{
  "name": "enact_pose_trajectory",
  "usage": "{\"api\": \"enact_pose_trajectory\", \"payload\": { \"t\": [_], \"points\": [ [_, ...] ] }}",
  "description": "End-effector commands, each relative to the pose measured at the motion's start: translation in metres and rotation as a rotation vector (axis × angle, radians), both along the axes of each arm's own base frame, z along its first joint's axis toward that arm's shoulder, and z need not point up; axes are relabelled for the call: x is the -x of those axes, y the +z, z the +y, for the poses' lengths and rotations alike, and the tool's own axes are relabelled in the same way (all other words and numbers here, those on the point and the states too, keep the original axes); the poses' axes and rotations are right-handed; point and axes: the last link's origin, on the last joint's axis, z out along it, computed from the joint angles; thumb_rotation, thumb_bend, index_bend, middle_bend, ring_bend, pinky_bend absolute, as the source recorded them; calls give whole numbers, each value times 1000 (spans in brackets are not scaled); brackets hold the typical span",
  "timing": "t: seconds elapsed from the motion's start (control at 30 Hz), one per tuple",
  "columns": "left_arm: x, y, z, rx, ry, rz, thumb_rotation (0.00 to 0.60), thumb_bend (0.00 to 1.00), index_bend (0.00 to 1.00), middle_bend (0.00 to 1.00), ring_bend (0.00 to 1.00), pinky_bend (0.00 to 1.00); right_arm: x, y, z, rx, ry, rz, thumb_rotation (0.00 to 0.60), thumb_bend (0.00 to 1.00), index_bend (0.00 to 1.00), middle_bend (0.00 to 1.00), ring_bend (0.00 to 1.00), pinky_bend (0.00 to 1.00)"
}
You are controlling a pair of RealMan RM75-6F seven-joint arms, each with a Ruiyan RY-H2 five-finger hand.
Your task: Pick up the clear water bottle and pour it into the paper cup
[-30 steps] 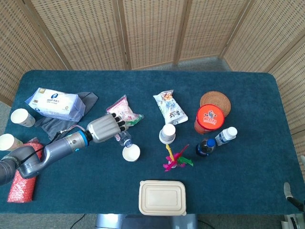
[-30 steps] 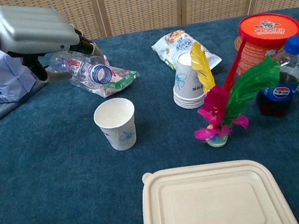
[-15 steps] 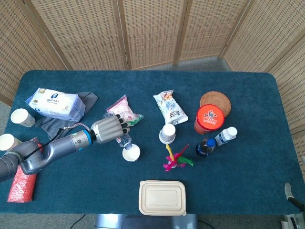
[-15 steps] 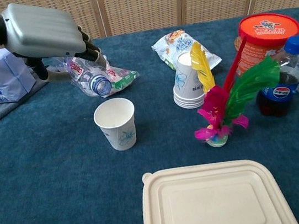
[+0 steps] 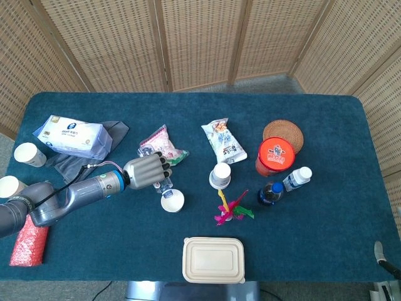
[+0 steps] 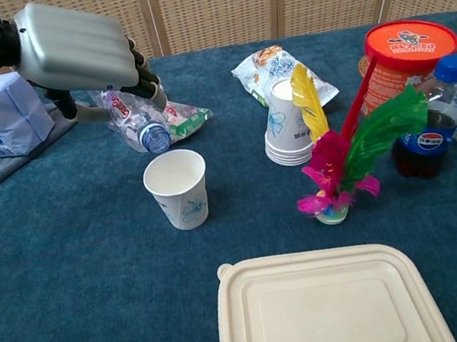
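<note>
Blue cloth covers the table, and on it the scene has changed only around the left arm, which has swung a little further in towards the middle since a second ago. The left hand grips the clear water bottle with its dark fingers curled over the body. A second ago the bottle lay close to level with its open mouth facing outwards; now the mouth tips steeply down, hanging just above the rear left rim of the paper cup. From the head view the hand sits right beside the cup, the neck of the bottle poking out between them. I cannot tell whether any water is running. The cup stands upright where it was, apart from the bottle.

Nothing else has shifted. The lidded takeaway box lies at the near edge, the tissue pack on its grey cloth at the far left, the orange-lidded tub at the right. The stack of cups stands beside the feather shuttlecock, with the cola bottle behind the feathers and a snack bag further back. The right hand shows only at the bottom-right corner of the head view.
</note>
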Motion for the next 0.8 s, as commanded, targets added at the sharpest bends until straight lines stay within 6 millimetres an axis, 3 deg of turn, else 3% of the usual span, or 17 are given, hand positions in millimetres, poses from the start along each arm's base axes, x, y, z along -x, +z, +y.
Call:
{"api": "enact_pose_trajectory", "payload": {
  "t": [0.03, 0.8],
  "points": [
    [-2, 0, 1, -3, -18, 15, 600, 606, 249, 296, 332, 424, 0, 0, 0, 1, 0, -1, 600, 450, 0, 22, 0, 0],
    [-18, -3, 3, -19, -138, 114, 600, 609, 250, 299, 333, 423, 7, -3, 5, 7, -13, -19, 600, 449, 0, 22, 0, 0]
  ]
}}
